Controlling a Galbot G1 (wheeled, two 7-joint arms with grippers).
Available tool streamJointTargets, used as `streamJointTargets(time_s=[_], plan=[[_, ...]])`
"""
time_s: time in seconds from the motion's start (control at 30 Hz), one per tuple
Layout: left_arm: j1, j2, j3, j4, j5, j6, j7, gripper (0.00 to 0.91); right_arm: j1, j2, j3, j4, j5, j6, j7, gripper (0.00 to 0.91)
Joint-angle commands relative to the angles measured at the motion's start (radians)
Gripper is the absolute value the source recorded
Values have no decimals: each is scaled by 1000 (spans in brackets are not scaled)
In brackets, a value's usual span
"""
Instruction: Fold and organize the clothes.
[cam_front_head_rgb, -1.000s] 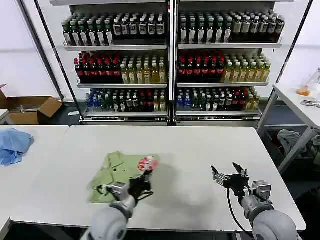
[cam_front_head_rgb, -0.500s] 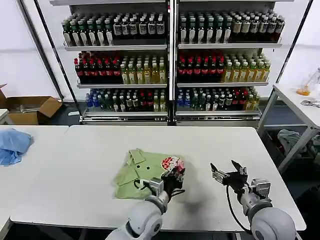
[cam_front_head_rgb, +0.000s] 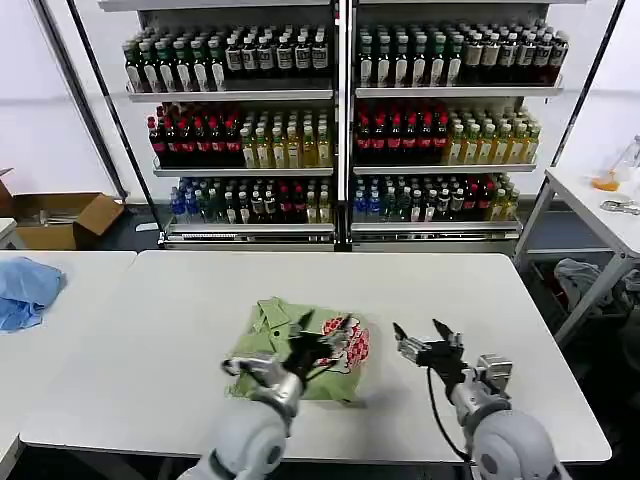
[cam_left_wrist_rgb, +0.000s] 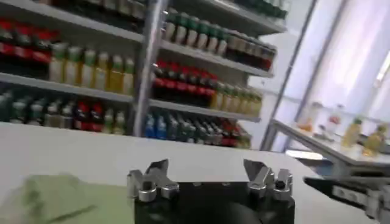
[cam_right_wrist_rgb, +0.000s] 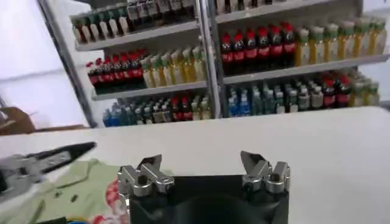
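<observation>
The light green polo shirt (cam_front_head_rgb: 270, 345) lies folded on the white table (cam_front_head_rgb: 430, 285), collar toward the shelves and its red-and-white patch (cam_front_head_rgb: 352, 342) on the right side. My left gripper (cam_front_head_rgb: 321, 334) hovers open well above the shirt beside the patch, nothing between its fingers. In the left wrist view the left gripper (cam_left_wrist_rgb: 207, 167) stands wide open, with the shirt (cam_left_wrist_rgb: 55, 198) behind it to one side. My right gripper (cam_front_head_rgb: 421, 333) is open over bare table just right of the shirt. The right wrist view shows the right gripper (cam_right_wrist_rgb: 201, 159) open, and the shirt (cam_right_wrist_rgb: 79, 190) beyond.
A light blue cloth (cam_front_head_rgb: 25, 290) lies on the neighbouring table at the left. Bottle shelves (cam_front_head_rgb: 340, 130) stand behind the table and a cardboard box (cam_front_head_rgb: 60, 215) sits on the floor at the left. Another table (cam_front_head_rgb: 600, 215) stands at the right.
The left gripper dragged the whole shirt rightward by its edge, then let go and opened. The right gripper shifted a little to the left, toward the shirt.
</observation>
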Motion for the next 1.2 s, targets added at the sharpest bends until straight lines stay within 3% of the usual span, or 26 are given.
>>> streamJointTargets(time_s=[0.03, 0.37, 0.4, 0.43, 0.5, 0.77, 0.93, 1.2], plan=[[302, 85, -337, -151, 8, -83, 4, 907, 155, 173, -203, -226, 54, 35, 36, 907], [357, 55, -373, -170, 23, -97, 3, 907, 229, 276, -234, -389, 55, 44, 102, 887], [359, 54, -373, -170, 24, -97, 3, 907, 232, 285, -234, -399, 58, 47, 104, 736], [360, 54, -373, -169, 27, -98, 3, 907, 236, 292, -235, -410, 59, 51, 110, 302], [362, 52, -374, -164, 29, -98, 3, 907, 246, 302, -236, -424, 62, 57, 116, 0], [358, 56, -375, -147, 27, -102, 1, 907, 295, 336, -235, -472, 76, 65, 128, 0], [355, 66, -375, -141, 23, -104, 1, 907, 331, 325, -231, -503, 30, 58, 125, 0], [344, 76, -373, -121, 13, -109, 2, 907, 411, 245, -235, -591, -183, 49, 3, 0]])
